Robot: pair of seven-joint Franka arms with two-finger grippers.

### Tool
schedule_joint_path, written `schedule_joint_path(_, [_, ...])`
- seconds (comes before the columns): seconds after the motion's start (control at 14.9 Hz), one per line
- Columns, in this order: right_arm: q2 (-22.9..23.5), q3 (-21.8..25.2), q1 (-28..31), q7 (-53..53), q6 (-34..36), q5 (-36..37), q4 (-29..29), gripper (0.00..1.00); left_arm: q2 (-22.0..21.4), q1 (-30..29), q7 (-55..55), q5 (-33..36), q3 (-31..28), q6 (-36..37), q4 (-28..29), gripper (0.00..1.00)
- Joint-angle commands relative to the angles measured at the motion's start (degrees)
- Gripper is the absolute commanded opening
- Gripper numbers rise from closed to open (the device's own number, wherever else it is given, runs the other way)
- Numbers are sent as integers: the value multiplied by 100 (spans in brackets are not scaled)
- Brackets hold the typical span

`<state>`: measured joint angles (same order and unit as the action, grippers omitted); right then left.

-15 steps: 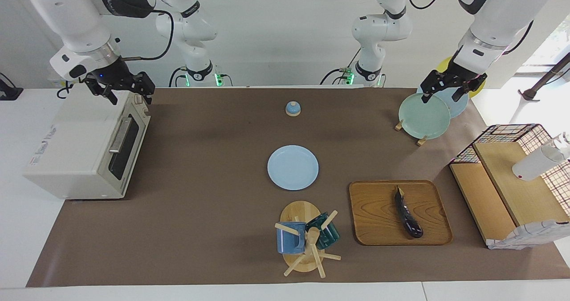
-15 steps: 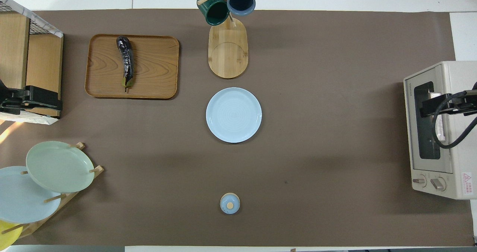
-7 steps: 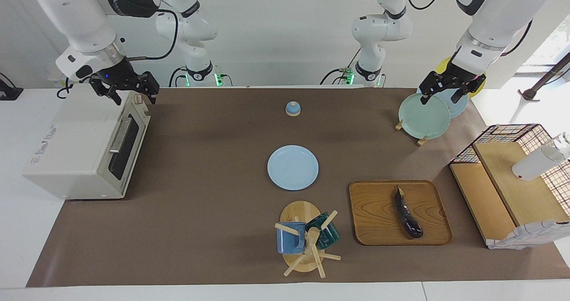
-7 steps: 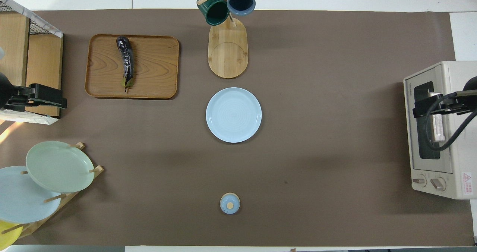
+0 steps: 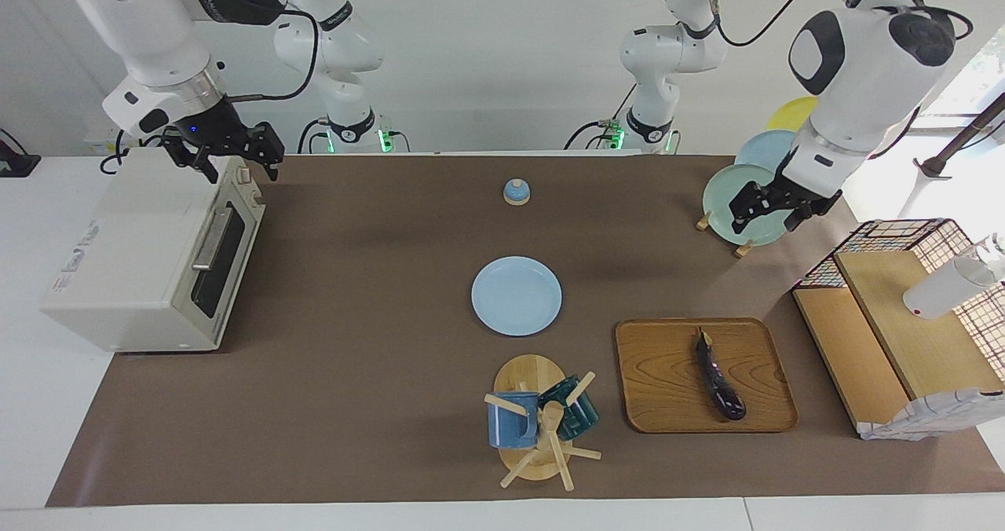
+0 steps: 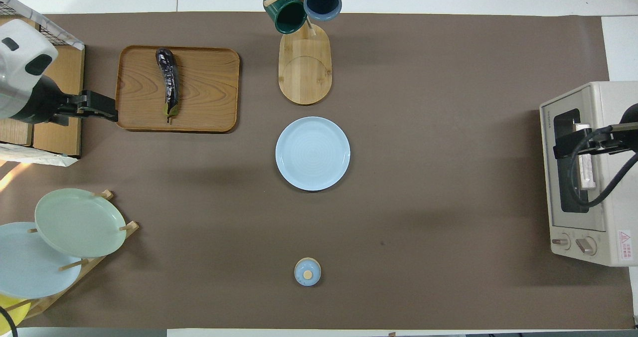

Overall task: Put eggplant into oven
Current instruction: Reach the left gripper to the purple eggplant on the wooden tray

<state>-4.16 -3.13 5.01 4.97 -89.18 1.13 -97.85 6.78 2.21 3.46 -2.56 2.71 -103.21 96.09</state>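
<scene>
The eggplant (image 5: 718, 375) lies on the wooden tray (image 5: 667, 390). The left gripper (image 5: 765, 211) hangs near the tray, the right gripper (image 5: 228, 156) above the oven (image 5: 118, 264) (door closed); both jaws spread, empty.

Two high, opposed tabletop views

Left arm reached in from its base, forearm angled down, wrist bent; left pincer (image 5: 768, 211) hung in the air with fingers spread, holding nothing. Right arm was bent at the elbow, wrist pitched down; right pincer (image 5: 230, 156) was raised at its own end of the tabletop, fingers parted and empty.
</scene>
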Motion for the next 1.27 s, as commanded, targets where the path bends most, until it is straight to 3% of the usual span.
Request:
schedule_joint_path(0.0, [-261, 5, 210, 554, -291, -34, -576, 0, 674, 183, 49, 45, -33, -645, -143, 100])
schedule_joint_path(0.13, [-445, 14, 272, 645, -1010, 62, -1111, 0, 1026, 236, 23, 54, -33, -1251, -99, 100])
schedule_joint_path(0.33, [-542, 5, 246, 628, -1609, 958, -1640, 0, 1597, 297, 23, 63, -33, -2008, -143, 100])
schedule_joint_path(0.54, [-490, 14, 369, 628, -1787, 1265, -1843, 0, 2142, 386, 23, 63, -42, -2852, -143, 100])
schedule_joint_path(0.67, [-411, 14, 430, 654, -2058, 1477, -1948, 0, 2388, 342, 23, 106, -42, -3029, -195, 100])
schedule_joint_path(1.2, [-50, 5, 632, 628, -2560, 1689, -2168, 0, 2451, 368, -100, 115, -51, -3407, -64, 88])
